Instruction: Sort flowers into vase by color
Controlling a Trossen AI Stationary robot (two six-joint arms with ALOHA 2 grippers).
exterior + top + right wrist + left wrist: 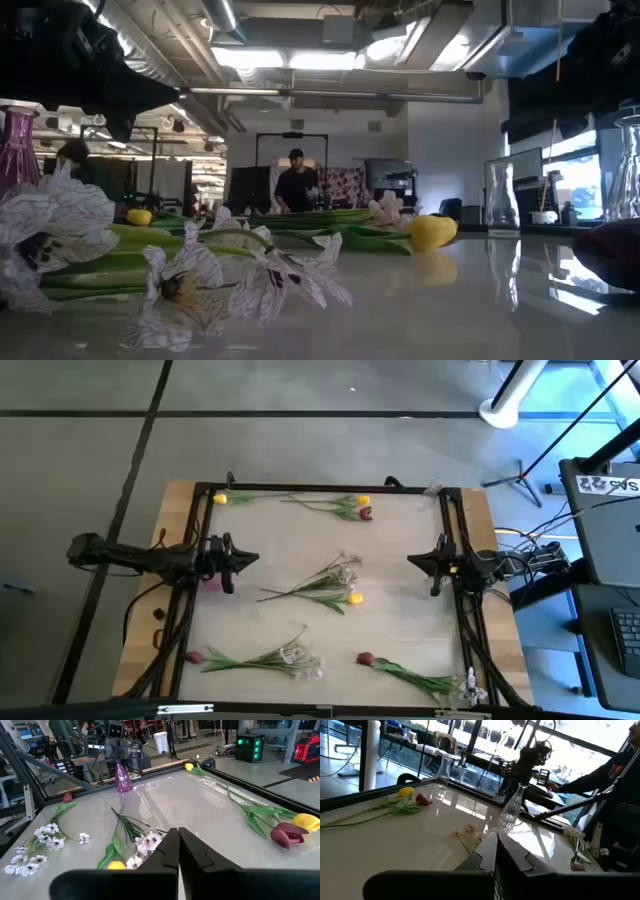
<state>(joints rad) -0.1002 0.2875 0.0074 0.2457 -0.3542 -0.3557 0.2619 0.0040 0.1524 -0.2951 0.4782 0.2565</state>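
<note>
Artificial flowers lie flat on the white table. A yellow tulip (220, 498) lies at the far left. A yellow and a dark red tulip (362, 508) lie at the far middle. A white spray with a yellow tulip (340, 585) lies in the centre. A dark red tulip with white sprays (270, 658) lies near left, and another dark red tulip (366, 658) near right. A purple vase (123, 779) stands by the left arm. Clear vases (512, 810) (441, 772) stand on the right side. My left gripper (250, 560) and my right gripper (413, 560) hover shut and empty at the table's sides.
A black frame (320, 488) runs around the table's edge. A person (296, 180) stands in the room beyond the table. The white top between the two grippers holds only the centre bunch.
</note>
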